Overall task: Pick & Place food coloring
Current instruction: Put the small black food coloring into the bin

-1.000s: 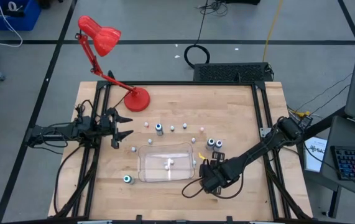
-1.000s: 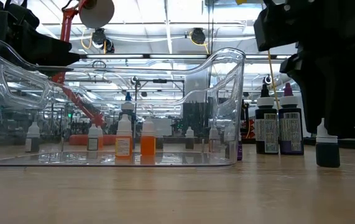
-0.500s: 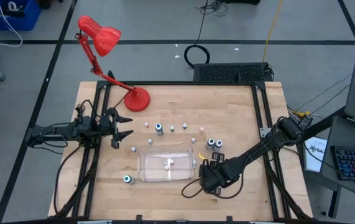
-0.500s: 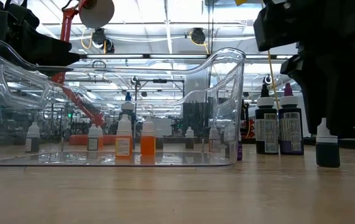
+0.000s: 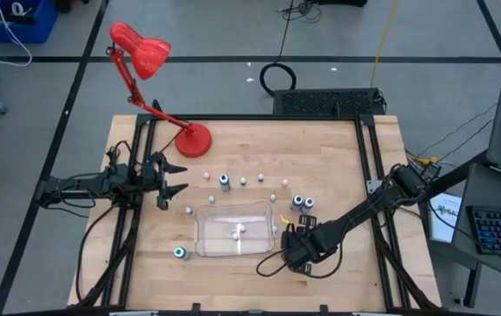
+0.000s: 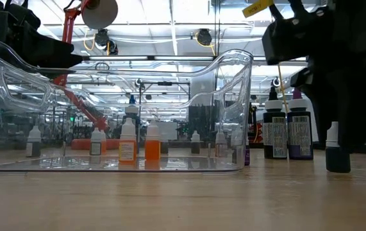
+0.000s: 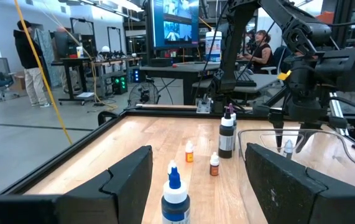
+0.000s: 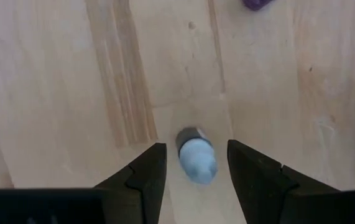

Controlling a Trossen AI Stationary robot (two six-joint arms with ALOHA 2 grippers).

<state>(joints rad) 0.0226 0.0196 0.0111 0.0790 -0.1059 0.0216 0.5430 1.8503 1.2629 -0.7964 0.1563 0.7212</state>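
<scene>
- Right end effector [image 8: 191, 171]: fingers partly open, hanging directly over a small white-capped bottle [image 8: 196, 155] that stands upright on the worktop [image 5: 338, 158], just right of the clear tray [image 5: 204, 237] at the near side; the bottle sits between the fingers, untouched.
- Step in hand, as judged: the approach before the grasp.
- Next move calls for lowering around the bottle, closing, then lifting it over the tray wall.
- Two bottles [image 5: 237, 232] already stand in the tray; others [image 5: 225, 182] are scattered beyond it.
- Left end effector [image 5: 174, 177]: open, waiting at the left edge.
</scene>
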